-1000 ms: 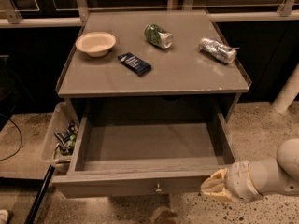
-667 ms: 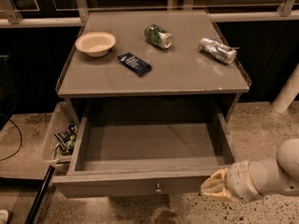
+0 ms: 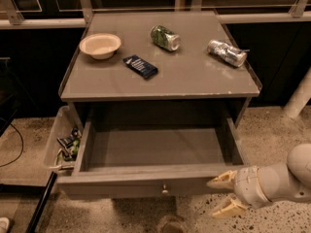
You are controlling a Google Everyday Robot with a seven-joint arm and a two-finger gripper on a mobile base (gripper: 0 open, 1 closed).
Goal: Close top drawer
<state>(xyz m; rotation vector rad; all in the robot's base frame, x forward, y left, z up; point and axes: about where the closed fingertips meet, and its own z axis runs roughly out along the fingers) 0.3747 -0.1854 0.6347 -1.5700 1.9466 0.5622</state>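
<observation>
The top drawer (image 3: pixel 146 182) is a wide grey wooden drawer pulled fully out from under the grey table top (image 3: pixel 194 79). It is empty inside, and its small round metal knob (image 3: pixel 165 190) sits at the centre of the front. My gripper (image 3: pixel 224 194) comes in from the lower right on a white arm. It is open, with its upper finger at the right end of the drawer front and its lower finger below and in front of it. It holds nothing.
On the table top are a white bowl (image 3: pixel 100 45), a dark blue packet (image 3: pixel 140 66), a green can (image 3: pixel 164 37) lying down and a silver can (image 3: pixel 227 53) lying down. A bin with small items (image 3: pixel 67 143) sits left of the drawer. The floor is speckled.
</observation>
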